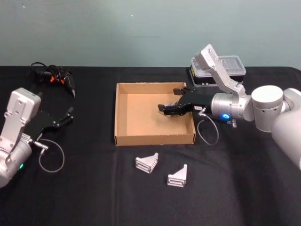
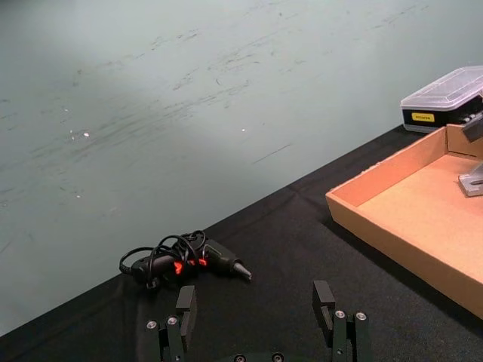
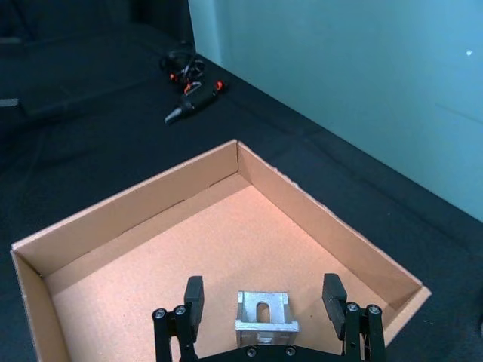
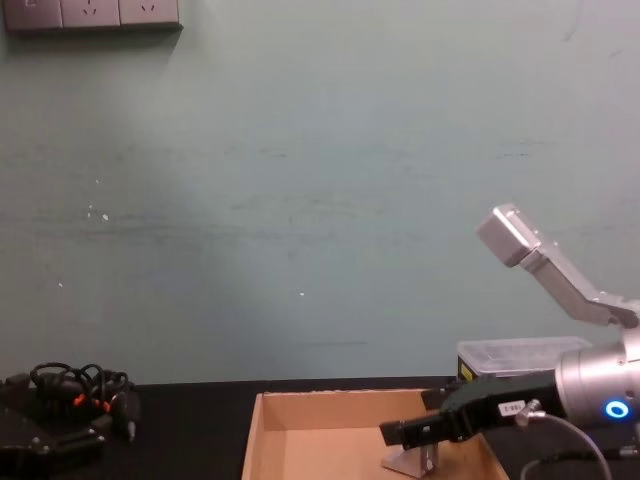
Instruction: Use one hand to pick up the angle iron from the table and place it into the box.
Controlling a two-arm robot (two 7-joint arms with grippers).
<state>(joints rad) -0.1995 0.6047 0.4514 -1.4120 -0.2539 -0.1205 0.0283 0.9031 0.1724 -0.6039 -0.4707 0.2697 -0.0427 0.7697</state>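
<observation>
The tan box (image 1: 123,113) lies in the middle of the black table (image 1: 94,188). My right gripper (image 1: 165,109) hangs low over the box's right half, open. In the right wrist view a silver angle iron (image 3: 264,320) rests on the box floor (image 3: 173,279) between the spread fingers (image 3: 194,296), touching neither. The chest view shows that iron (image 4: 412,461) just under the right gripper (image 4: 398,433). Two more angle irons (image 1: 146,163) (image 1: 178,176) lie on the table in front of the box. My left gripper (image 1: 67,116) is parked at the far left, open (image 2: 255,302).
A black case with a clear lid (image 1: 221,70) stands behind the box's right corner, under my right arm. A black tool with orange marks and a coiled cable (image 1: 54,77) lies at the back left. A loose cable loop (image 1: 51,160) hangs by the left arm.
</observation>
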